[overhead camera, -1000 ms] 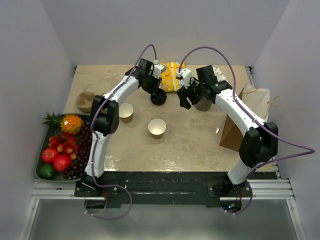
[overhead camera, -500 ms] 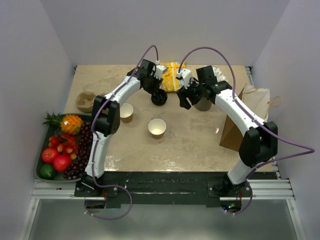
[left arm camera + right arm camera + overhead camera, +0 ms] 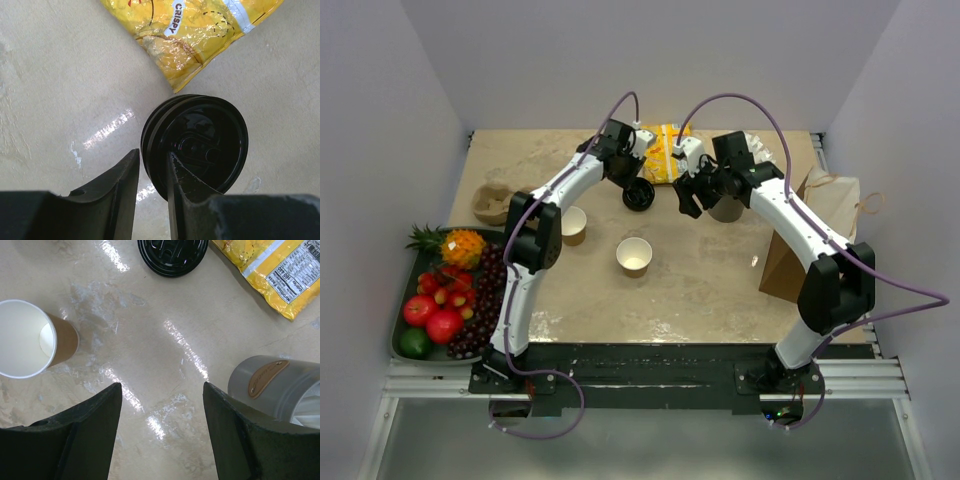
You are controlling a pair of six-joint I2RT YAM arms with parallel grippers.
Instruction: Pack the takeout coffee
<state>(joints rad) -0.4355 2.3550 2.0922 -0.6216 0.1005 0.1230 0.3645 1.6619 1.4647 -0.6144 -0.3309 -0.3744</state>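
Note:
Two kraft-brown paper cups stand open and lidless on the table, one to the left [image 3: 572,224] and one in the middle [image 3: 634,256]; the middle cup also shows in the right wrist view [image 3: 30,337]. Two black lids lie stacked [image 3: 638,196] beside the chip bag and also show in the left wrist view [image 3: 205,145]. My left gripper [image 3: 626,182] [image 3: 151,155] is closed narrowly on the near rim of the lid stack, one finger outside the rim and one on top. My right gripper [image 3: 688,200] [image 3: 162,387] is open and empty above bare table, right of the lids [image 3: 172,255].
A yellow chip bag [image 3: 665,152] [image 3: 190,30] lies at the back. A grey cup of straws [image 3: 727,208] [image 3: 280,385] stands under the right arm. A brown paper bag [image 3: 810,235] stands at the right. A cardboard carrier [image 3: 492,200] and a fruit tray [image 3: 400,345] are at the left.
My left gripper has barely moved at the lids. The lids have barely moved. The right arm has not moved.

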